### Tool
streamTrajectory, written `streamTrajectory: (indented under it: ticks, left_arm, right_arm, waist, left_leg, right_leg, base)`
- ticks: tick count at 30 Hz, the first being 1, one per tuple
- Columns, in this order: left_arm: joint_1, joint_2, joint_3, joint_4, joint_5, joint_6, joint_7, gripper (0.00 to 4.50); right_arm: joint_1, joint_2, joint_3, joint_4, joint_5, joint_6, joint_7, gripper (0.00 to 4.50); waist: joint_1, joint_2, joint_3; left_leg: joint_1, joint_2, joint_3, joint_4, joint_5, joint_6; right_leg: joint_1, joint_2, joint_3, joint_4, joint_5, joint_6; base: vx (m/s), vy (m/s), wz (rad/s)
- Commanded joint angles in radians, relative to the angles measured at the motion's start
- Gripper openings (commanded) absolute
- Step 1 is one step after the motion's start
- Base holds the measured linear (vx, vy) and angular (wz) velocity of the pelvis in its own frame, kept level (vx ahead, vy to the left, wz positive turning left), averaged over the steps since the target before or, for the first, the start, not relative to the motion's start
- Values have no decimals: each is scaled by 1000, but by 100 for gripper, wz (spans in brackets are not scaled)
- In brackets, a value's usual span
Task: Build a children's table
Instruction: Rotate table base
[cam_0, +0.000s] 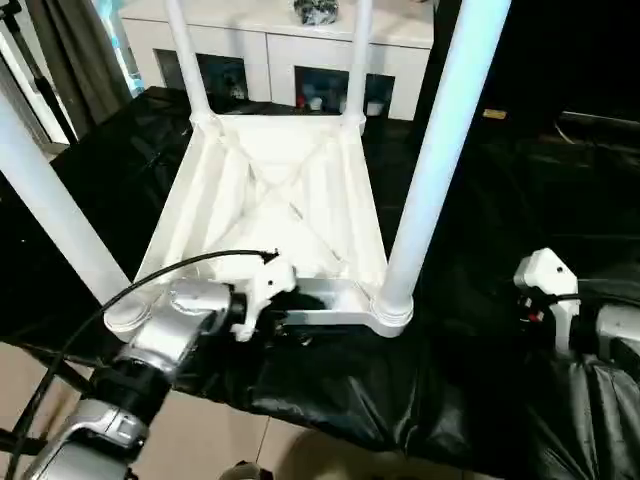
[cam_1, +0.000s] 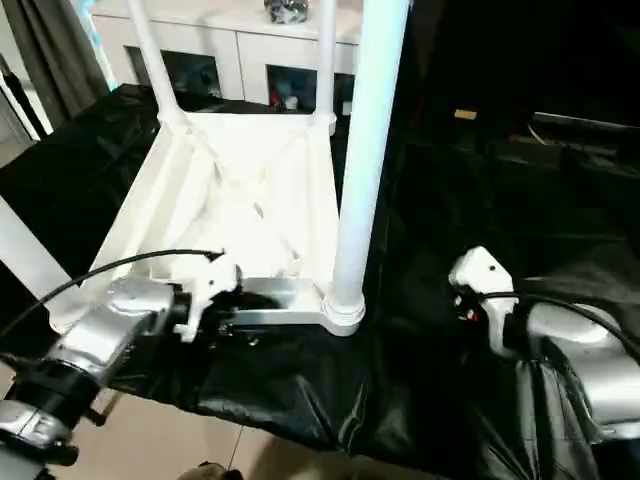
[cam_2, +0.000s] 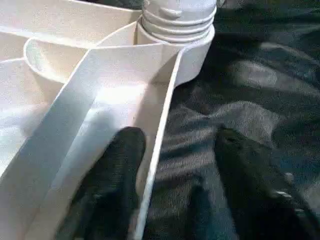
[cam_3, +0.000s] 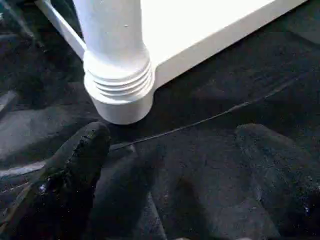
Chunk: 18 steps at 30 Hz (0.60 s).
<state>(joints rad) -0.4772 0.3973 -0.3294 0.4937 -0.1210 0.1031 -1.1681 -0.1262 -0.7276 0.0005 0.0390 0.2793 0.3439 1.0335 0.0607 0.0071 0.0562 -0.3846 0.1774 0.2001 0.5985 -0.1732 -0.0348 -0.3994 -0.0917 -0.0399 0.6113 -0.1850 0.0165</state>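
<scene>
The tabletop (cam_0: 275, 200) lies inverted on the black-draped bench (cam_0: 480, 330), four legs (cam_0: 440, 150) upright in its corner sockets. The left claw (cam_2: 165, 165) straddles the near rim wall, apparently not yet clamped. The right claw (cam_3: 170, 165), spread wide and empty, hovers beside the near right leg.
</scene>
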Motion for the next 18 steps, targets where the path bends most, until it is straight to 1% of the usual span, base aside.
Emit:
streamTrajectory:
  ticks: [1, 2, 4, 5, 6, 8, 9, 10, 11, 12, 13, 15, 16, 17, 18]
  left_arm:
    - [-14, 23, 25, 23, 10, -13, -7, 210]
    - [-17, 26, 27, 28, 11, -14, -10, 200]
    - [-26, 37, 31, 47, 16, -28, -13, 199]
    - [-27, 39, 32, 50, 15, -29, -14, 197]
    - [-28, 40, 32, 52, 14, -30, -15, 185]
    - [-28, 41, 33, 52, 14, -31, -16, 160]
    - [-31, 43, 33, 59, 19, -41, -15, 160]
    - [-36, 43, 36, 68, 22, -55, -10, 152]
    - [-39, 42, 38, 71, 21, -61, -9, 138]
    - [-41, 41, 40, 73, 20, -64, -9, 125]
    - [-46, 41, 40, 77, 23, -74, -10, 121]
    - [-52, 44, 33, 82, 34, -90, -17, 122]
    - [-53, 45, 31, 83, 37, -94, -18, 109]
    - [-59, 51, 21, 79, 53, -113, -24, 100]
    - [-62, 55, 16, 70, 60, -120, -26, 96]
  right_arm:
    - [-8, -21, 10, -24, 2, 6, 15, 450]
    - [-11, -21, 11, -24, 1, 7, 16, 450]
    - [-23, -25, 17, -21, 0, 10, 20, 450]
    - [-25, -26, 18, -21, 1, 10, 22, 450]
    - [-26, -28, 19, -21, 0, 10, 23, 450]
    - [-26, -28, 19, -22, -2, 9, 25, 450]
    - [-29, -29, 21, -21, -4, 8, 30, 450]
    - [-31, -29, 23, -21, -6, 7, 33, 450]
    - [-33, -29, 24, -21, -7, 8, 35, 450]
    - [-34, -28, 24, -21, -7, 8, 36, 450]
    - [-36, -28, 26, -20, -8, 7, 38, 450]
    - [-38, -28, 29, -18, -10, 5, 41, 450]
    - [-38, -28, 29, -18, -11, 4, 42, 450]
    - [-40, -30, 32, -16, -11, 3, 44, 450]
    - [-41, -30, 33, -15, -11, 2, 45, 450]
  waist:
    - [4, -18, -59]
    - [4, -17, -59]
    - [4, -19, -59]
    - [3, -18, -58]
    - [4, -20, -59]
    - [4, -18, -58]
    - [4, -17, -58]
    - [4, -18, -59]
    - [6, -17, -60]
    - [6, -17, -60]
    - [10, -17, -61]
    - [13, -17, -62]
    - [15, -17, -62]
    - [21, -16, -62]
    - [23, -15, -63]
  left_leg:
    - [24, 52, -29, -77, -335, 23]
    - [23, 52, -29, -77, -331, 23]
    - [24, 51, -28, -76, -331, 24]
    - [24, 50, -27, -75, -330, 23]
    - [25, 51, -28, -75, -330, 23]
    - [25, 51, -28, -76, -330, 22]
    - [25, 52, -29, -77, -330, 20]
    - [25, 53, -29, -77, -328, 20]
    - [27, 53, -28, -77, -324, 21]
    - [27, 53, -28, -77, -324, 21]
    - [27, 53, -26, -76, -312, 25]
    - [25, 53, -25, -75, -303, 29]
    - [25, 53, -25, -75, -303, 31]
    - [24, 54, -26, -76, -292, 31]
    - [24, 55, -26, -76, -288, 30]
  right_leg:
    - [28, -56, 33, -95, -393, -192]
    - [29, -57, 33, -94, -389, -192]
    - [27, -56, 33, -95, -395, -190]
    - [27, -56, 33, -95, -396, -190]
    - [27, -57, 33, -96, -403, -186]
    - [27, -57, 33, -96, -410, -184]
    - [27, -57, 33, -95, -407, -185]
    - [27, -57, 33, -95, -400, -186]
    - [26, -56, 33, -93, -375, -194]
    - [26, -56, 33, -93, -375, -194]
    - [27, -56, 35, -90, -344, -204]
    - [28, -56, 34, -88, -328, -208]
    - [29, -57, 34, -89, -331, -207]
    - [30, -58, 34, -88, -332, -202]
    - [31, -58, 35, -87, -326, -201]
  base:
    - [0, 0, 0]
    - [0, 0, 0]
    - [0, 0, 0]
    - [0, 0, 0]
    - [0, 0, 0]
    - [0, 0, 0]
    - [0, 0, 0]
    - [0, 0, 0]
    - [0, 0, 0]
    - [0, 0, 0]
    - [0, 0, 0]
    - [0, 0, 0]
    - [0, 0, 0]
    - [0, 0, 0]
    - [0, 0, 0]
